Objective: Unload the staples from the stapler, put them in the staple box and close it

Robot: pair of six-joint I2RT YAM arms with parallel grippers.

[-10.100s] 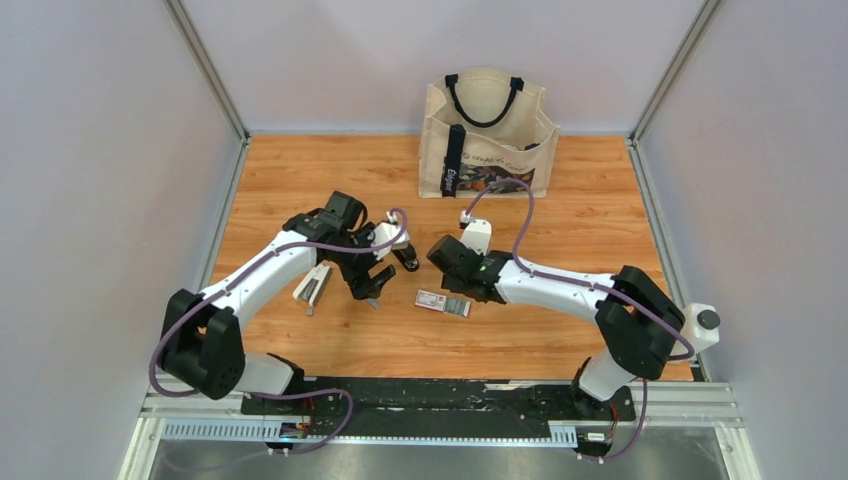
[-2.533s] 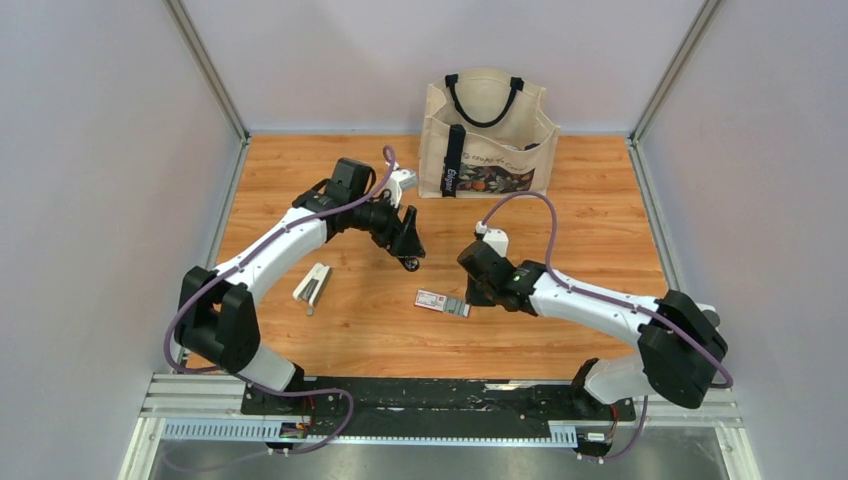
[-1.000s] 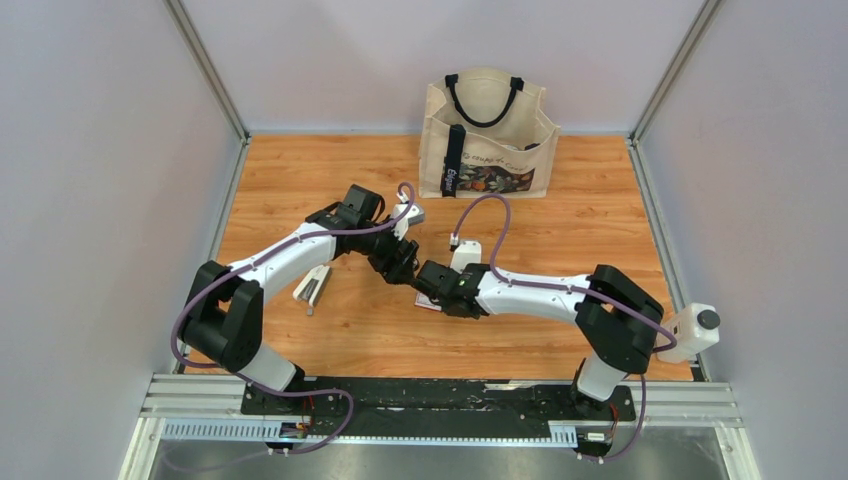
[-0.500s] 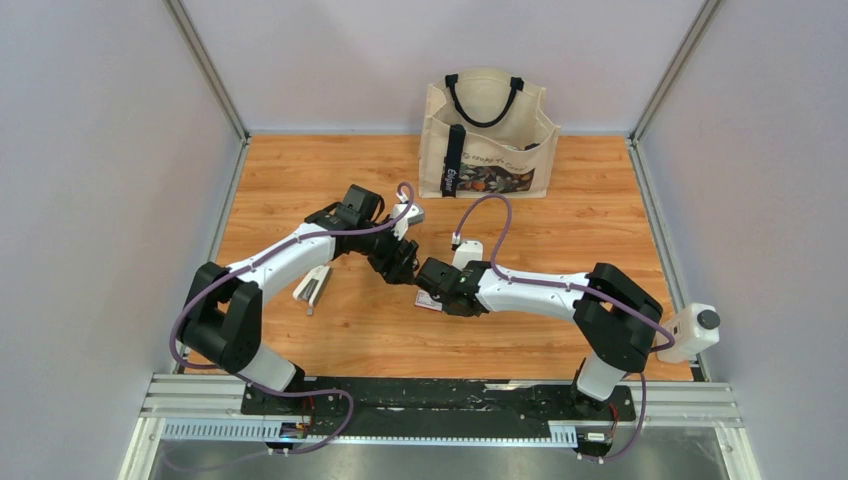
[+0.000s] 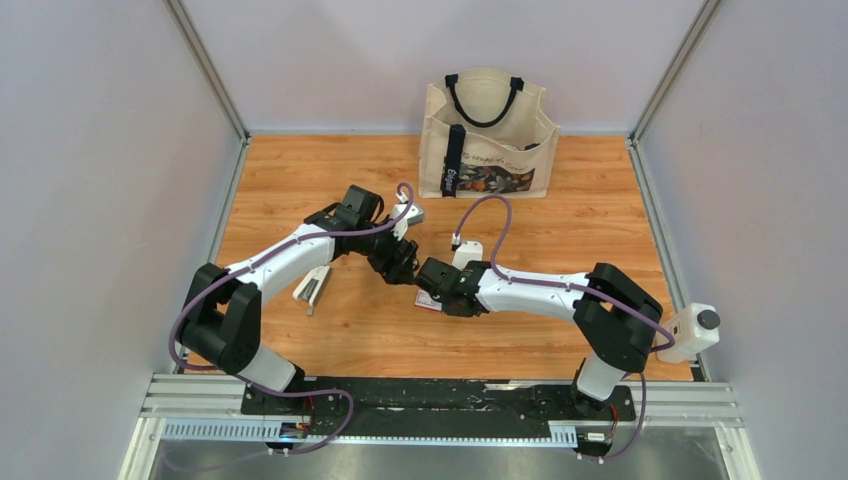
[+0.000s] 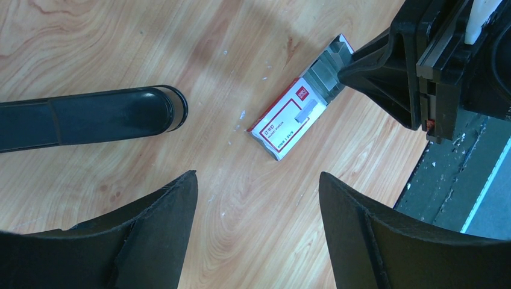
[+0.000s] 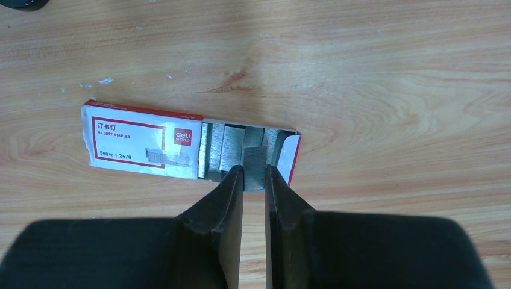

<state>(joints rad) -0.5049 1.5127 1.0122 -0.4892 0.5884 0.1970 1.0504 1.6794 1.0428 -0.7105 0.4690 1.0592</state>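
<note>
Pinching the staples at the box's open edge

My right end effector point(image 7: 253, 170) is gripping the staples point(image 7: 253, 155) narrowly, over the open end of the red-and-white box point(image 7: 138, 147). My left end effector point(image 6: 258, 177) is hanging wide above bare counter point(image 6: 253, 241), with the black stapler point(image 6: 90, 117) beside it.

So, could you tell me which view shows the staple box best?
The right wrist view: the box lies flat, label readable, grey staples at its open end between the tips of the right hand. The left wrist view shows it smaller, slanted. From above, the right hand hides most of it.
</note>
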